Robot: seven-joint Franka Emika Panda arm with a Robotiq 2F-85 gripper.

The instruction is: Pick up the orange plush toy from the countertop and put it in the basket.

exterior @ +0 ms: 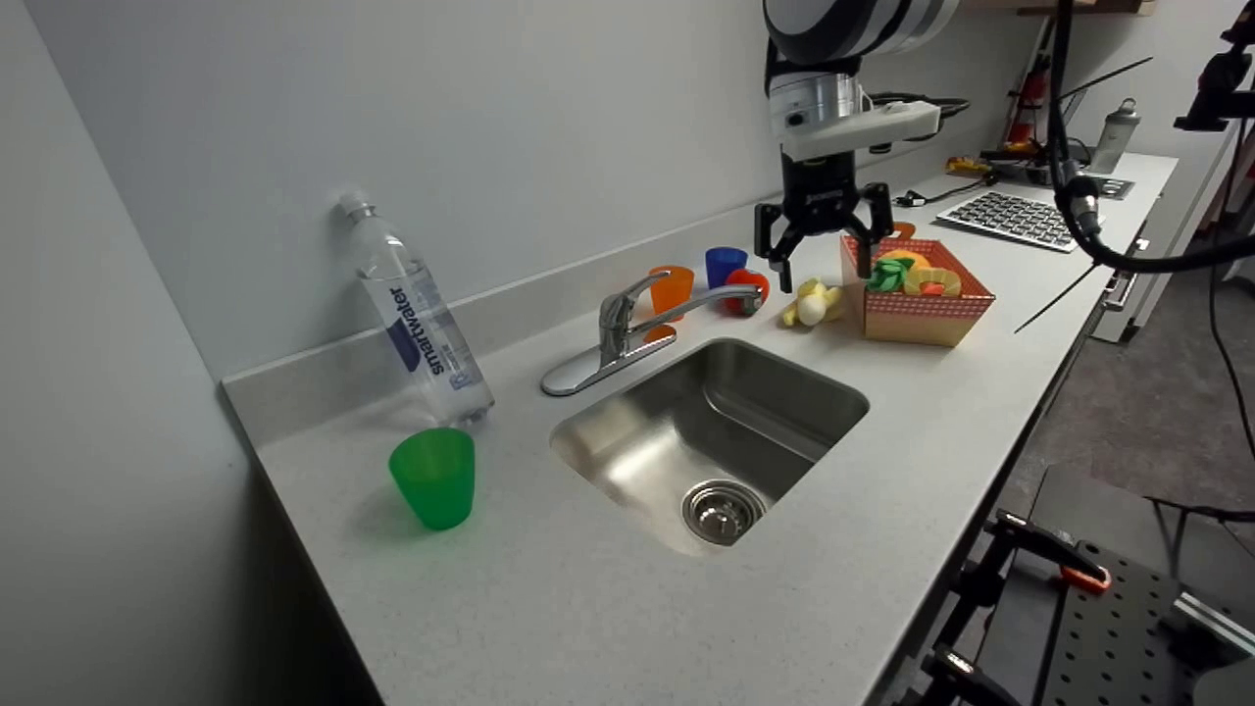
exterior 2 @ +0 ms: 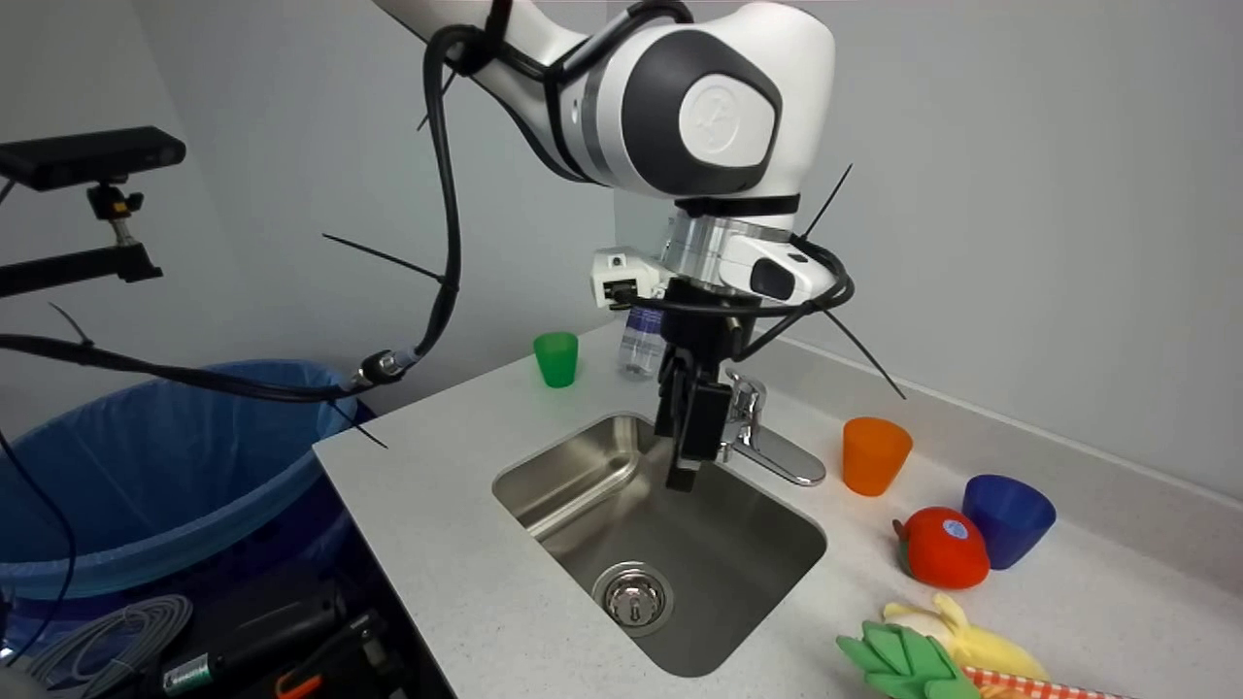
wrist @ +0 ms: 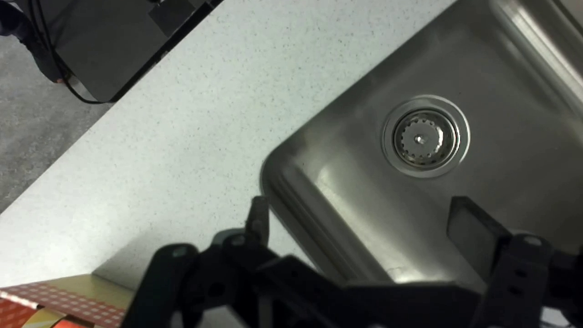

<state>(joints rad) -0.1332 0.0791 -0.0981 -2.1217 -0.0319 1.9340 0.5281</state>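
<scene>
The red-orange plush toy (exterior: 747, 291) lies on the countertop beside the blue cup; it also shows in an exterior view (exterior 2: 944, 549). The tan basket (exterior: 917, 328) with a red checked rim stands on the counter past the sink and holds several toy foods. In an exterior view only its rim (exterior 2: 1039, 686) shows at the bottom edge, and in the wrist view one corner (wrist: 91, 291) shows at bottom left. My gripper (exterior: 824, 268) is open and empty, raised above the sink's edge; its fingers are wide apart in the wrist view (wrist: 360, 202). The plush toy is out of the wrist view.
The steel sink (exterior 2: 670, 544) and faucet (exterior: 627, 328) lie under and beside the arm. An orange cup (exterior 2: 874, 456), a blue cup (exterior 2: 1010, 515) and a yellow plush banana (exterior: 814, 304) stand near the toy. A green cup (exterior: 436, 480) and a leaning bottle (exterior: 422, 324) are farther off.
</scene>
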